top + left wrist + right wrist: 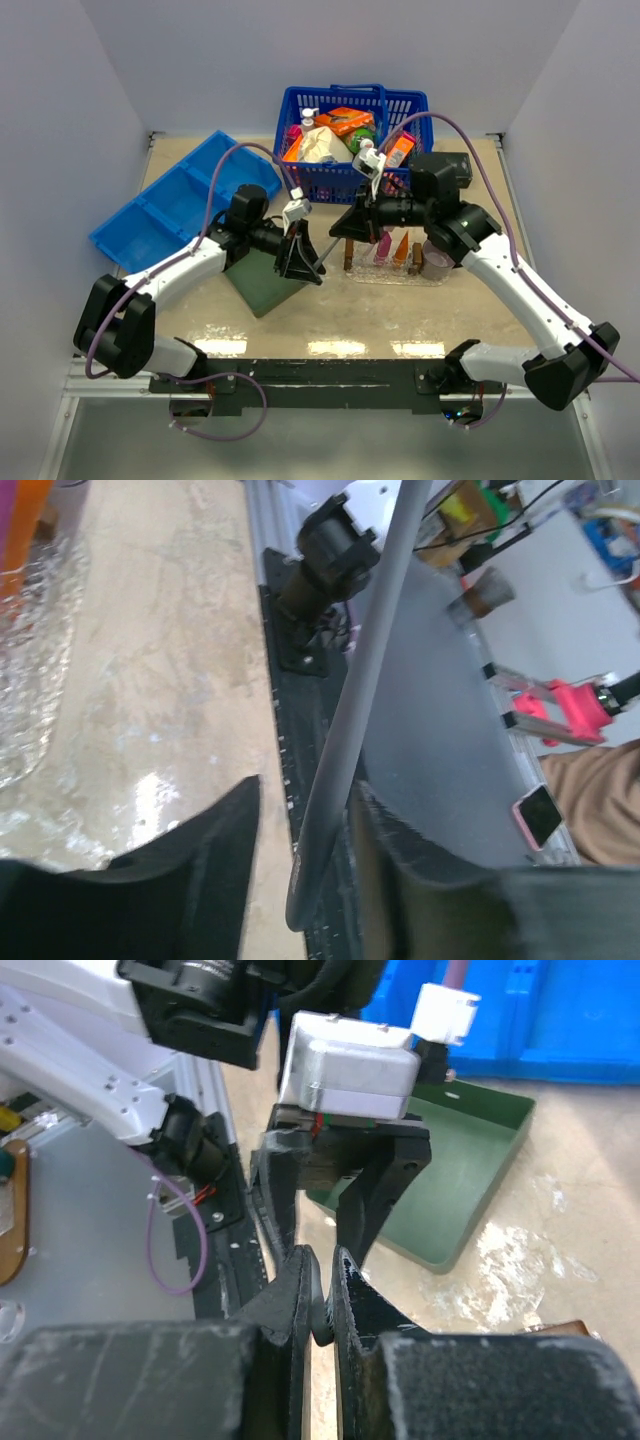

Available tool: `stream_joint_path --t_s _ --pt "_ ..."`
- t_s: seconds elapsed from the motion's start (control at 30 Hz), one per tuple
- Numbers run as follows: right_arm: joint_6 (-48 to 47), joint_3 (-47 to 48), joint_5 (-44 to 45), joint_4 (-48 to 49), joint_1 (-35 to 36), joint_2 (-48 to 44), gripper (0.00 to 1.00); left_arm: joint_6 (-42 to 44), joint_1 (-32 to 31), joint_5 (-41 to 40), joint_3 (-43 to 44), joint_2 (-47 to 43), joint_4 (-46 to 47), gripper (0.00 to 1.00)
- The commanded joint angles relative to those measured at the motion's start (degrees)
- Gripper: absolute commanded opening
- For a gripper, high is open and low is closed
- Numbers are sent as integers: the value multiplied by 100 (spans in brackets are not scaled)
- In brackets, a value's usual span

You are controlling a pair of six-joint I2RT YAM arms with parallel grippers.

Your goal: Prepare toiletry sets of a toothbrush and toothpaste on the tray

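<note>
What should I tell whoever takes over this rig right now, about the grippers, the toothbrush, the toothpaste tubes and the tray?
Left gripper: open, jaws either side of the grey toothbrush handle.
Right gripper: shut on the toothbrush's other end, a mid-air handover.
Tray: right of centre, pink tube and orange tube on it.
Done: both toothpastes on the tray.
Left to do: set this toothbrush beside a tube; no brush shows on the tray, so a second is probably needed.

Beige table [330, 315] w/ blue divided bin [180, 205] L, blue basket [340, 182] rear, green tray [262, 288] ctr, clear tray [395, 277] R.
</note>
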Motion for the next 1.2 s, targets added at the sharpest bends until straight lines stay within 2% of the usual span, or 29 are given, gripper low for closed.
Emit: stream_joint_path --t_s 0.0,0.03,0.13,0.17,0.3,0.5,0.63,0.7,0.8,0.83,0.9,0.93,1.0,1.03,1.07,1.13,1.17 --pt "372 71 439 267 10 154 0 537 17 -709 278 44 -598 57" --pt "451 62 571 276 1 189 0 624 8 -849 278 26 -651 67" --pt "733 115 1000 232 1 321 0 782 8 -1604 260 -88 -765 74" --pt "803 132 1072 206 1 356 0 792 -1 -2015 226 -132 -748 75" --pt "1215 80 1161 390 1 515 0 818 -124 -2818 67 -430 -503 75" --pt "1480 71 1468 460 -8 673 0 792 -229 -3329 -91 -616 -379 63" --pt "1577 44 1539 513 -51 699 0 827 -326 -3311 -74 -510 -484 45" --pt "1612 36 1556 505 -78 726 0 844 -361 -3303 -74 -475 -528 42" --pt "1639 -8 1539 513 -131 726 0 827 -388 -3215 -47 -449 -528 27" --pt "1639 -17 1486 522 -165 726 0 810 -388 -3171 -56 -449 -511 16" --pt "1613 -70 1434 540 -192 708 0 748 -379 -2952 -56 -396 -467 3" --pt "1586 -79 1337 531 -244 691 0 722 -388 -2864 -47 -370 -449 0" --pt "1464 -114 1223 531 -297 656 1 652 -388 -2557 -47 -291 -405 0" --pt "1411 -114 1179 540 -332 586 5 616 -388 -2451 -47 -273 -379 0" --pt "1349 -149 1109 522 -359 550 14 599 -388 -2294 -56 -238 -344 0" --pt "1182 -166 1056 478 -403 445 25 555 -388 -2178 -56 -203 -317 0" --pt "1121 -193 977 469 -421 410 38 555 -379 -2073 -39 -176 -317 0"
